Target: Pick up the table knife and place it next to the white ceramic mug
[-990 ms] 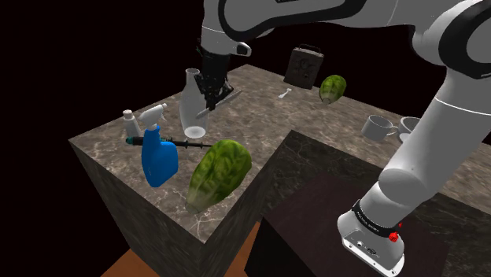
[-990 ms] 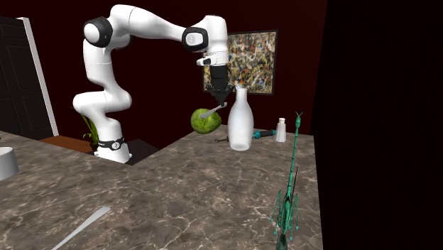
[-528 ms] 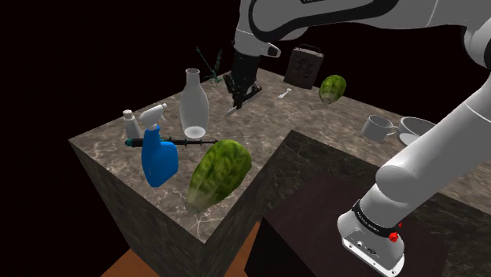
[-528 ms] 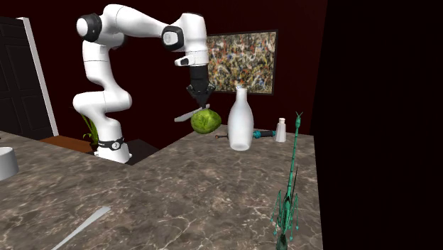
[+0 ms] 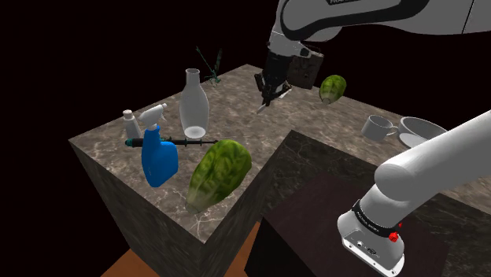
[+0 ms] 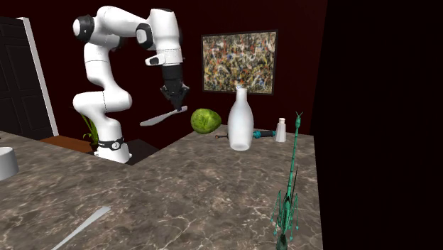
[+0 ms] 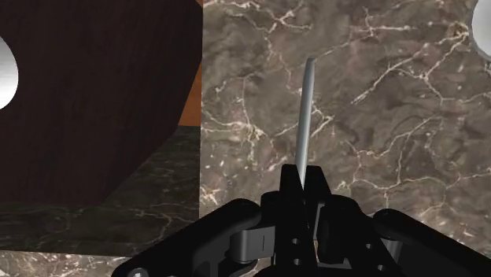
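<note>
Above the marble counter [image 5: 236,118], right of the carafe [image 5: 193,106] in the shoulder view, the knife [image 5: 270,102] is held aloft by the gripper [image 5: 271,86], its handle hidden between the closed fingers and the blade slanting down. Further right the mug [image 5: 378,127] is seen standing on the counter, well apart from the knife, with a bowl [image 5: 419,126] beside it partly covered by the arm. At the second exterior view's left edge a white vessel [image 6: 6,163] is cut off.
</note>
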{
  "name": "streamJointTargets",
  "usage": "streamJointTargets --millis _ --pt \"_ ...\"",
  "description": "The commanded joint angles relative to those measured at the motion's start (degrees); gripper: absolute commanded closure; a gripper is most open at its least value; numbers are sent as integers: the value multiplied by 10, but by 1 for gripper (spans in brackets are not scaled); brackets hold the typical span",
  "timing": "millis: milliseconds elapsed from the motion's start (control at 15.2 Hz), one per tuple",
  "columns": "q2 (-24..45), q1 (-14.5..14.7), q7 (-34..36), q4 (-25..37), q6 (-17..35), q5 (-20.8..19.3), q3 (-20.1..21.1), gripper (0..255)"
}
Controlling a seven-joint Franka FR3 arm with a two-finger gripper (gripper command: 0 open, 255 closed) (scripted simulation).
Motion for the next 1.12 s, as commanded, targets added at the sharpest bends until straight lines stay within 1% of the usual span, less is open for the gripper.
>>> streamJointTargets --millis 0,462,792,1056 --pt "-28 -5 -32 -27 -6 5 -23 255" --pt "-90 -34 -134 -86 -26 -11 -102 255" --pt "-114 -60 -205 -109 -38 -36 -158 255" --pt "-121 -84 -260 -116 -46 -61 -203 255"
